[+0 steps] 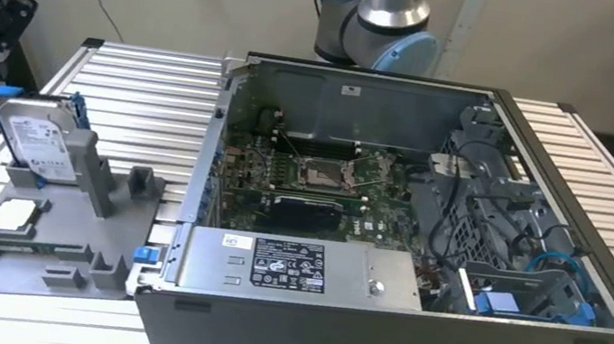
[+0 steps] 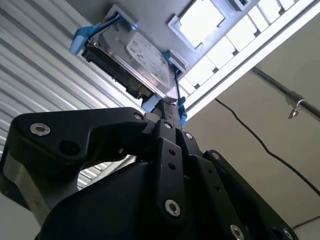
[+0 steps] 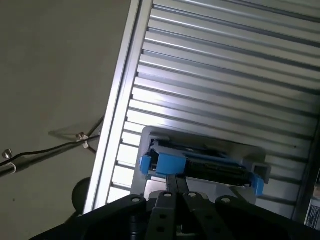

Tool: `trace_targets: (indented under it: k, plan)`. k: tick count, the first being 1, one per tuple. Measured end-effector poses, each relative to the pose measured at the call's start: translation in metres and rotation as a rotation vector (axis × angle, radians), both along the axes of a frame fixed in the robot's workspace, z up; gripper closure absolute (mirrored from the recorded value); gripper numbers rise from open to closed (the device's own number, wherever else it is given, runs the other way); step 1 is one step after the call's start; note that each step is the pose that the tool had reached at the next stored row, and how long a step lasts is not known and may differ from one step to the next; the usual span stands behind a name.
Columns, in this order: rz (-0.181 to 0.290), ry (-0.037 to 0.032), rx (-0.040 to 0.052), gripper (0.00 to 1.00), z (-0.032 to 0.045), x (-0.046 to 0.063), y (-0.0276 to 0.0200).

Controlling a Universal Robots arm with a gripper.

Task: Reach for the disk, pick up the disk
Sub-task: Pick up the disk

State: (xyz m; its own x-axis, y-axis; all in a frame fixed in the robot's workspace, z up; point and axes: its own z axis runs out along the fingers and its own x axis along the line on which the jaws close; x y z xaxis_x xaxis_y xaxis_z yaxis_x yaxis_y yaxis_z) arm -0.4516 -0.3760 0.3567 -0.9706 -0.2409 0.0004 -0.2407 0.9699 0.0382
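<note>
The end effector [image 3: 175, 184], drawn narrow, is hanging just above the disk [image 1: 38, 136], which is standing on end in the grey holder [image 1: 43, 248] on the tabletop [image 1: 138, 83], long axis upright.

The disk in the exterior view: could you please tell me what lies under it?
Under the disk is a grey holder, standing on the slatted table. The disk's lower edge sinks into the holder's slot and is hidden.
</note>
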Motion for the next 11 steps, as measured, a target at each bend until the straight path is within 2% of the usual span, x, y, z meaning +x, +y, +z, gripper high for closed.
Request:
trace_targets:
  k: [11]
  plan:
    - [0.189, 0.0000, -0.0001, 1.00, 0.0003, 0.0000, 0.0000]
